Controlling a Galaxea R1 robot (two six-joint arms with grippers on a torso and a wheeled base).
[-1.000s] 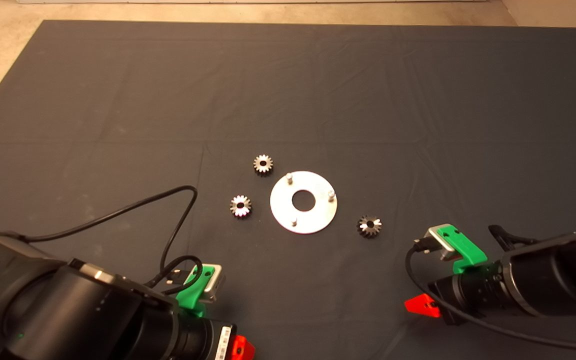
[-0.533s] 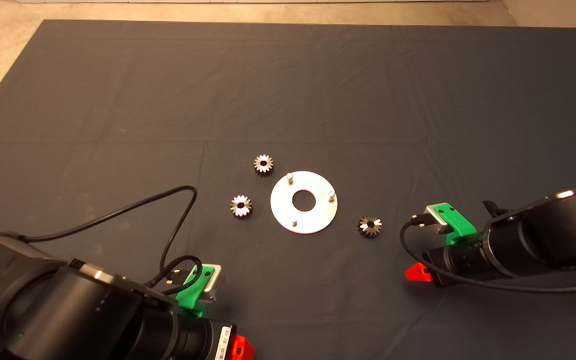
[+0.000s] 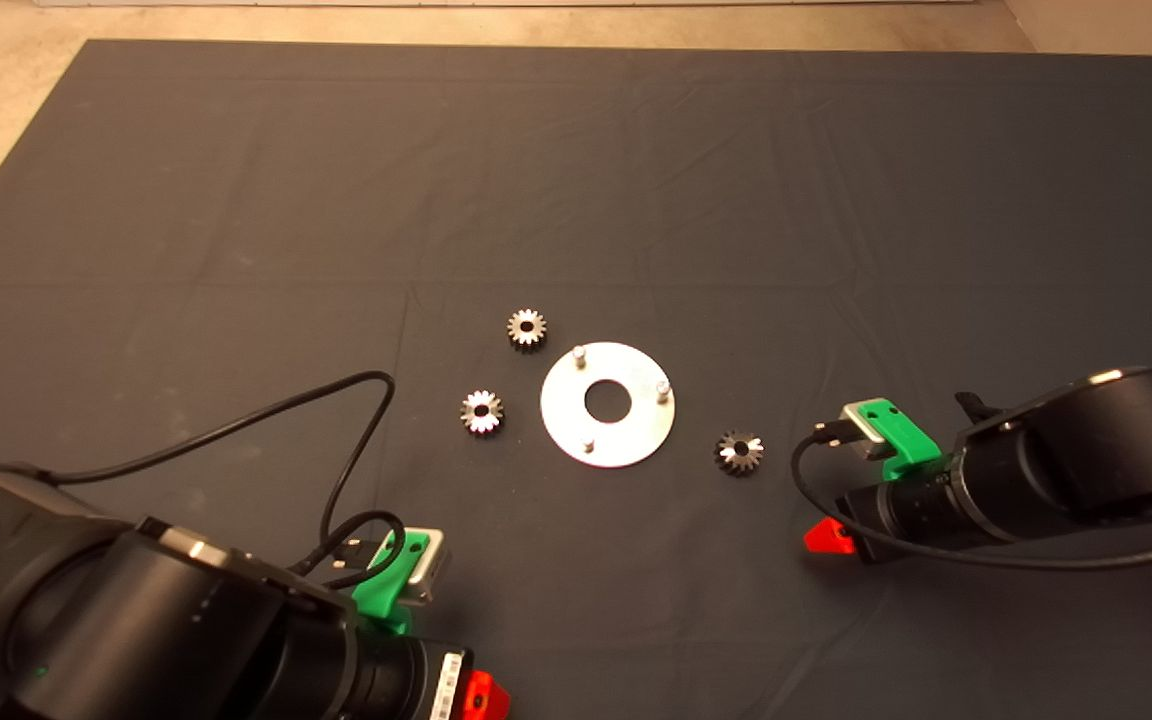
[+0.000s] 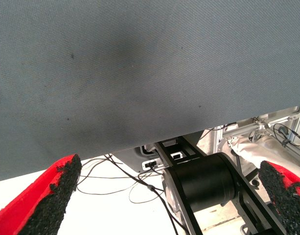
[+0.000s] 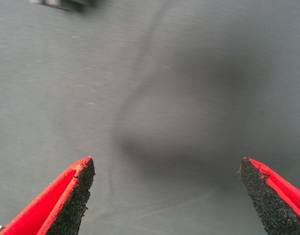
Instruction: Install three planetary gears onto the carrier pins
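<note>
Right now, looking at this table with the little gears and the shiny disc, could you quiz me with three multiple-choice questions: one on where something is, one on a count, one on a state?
1. Where does the gear nearest the right gripper lie?
A. On the mat, apart from the disc
B. On a pin
C. Between red fingers

2. How many gears sit on the carrier pins?
A. Three
B. One
C. None

3. How do the right gripper's fingers stand?
A. Spread, empty
B. Shut on a gear
C. Shut on the disc

Answers: 1 A, it rests on bare mat beside the disc. 2 C, all three pins stand bare. 3 A, the wrist view shows only mat between them.
</note>
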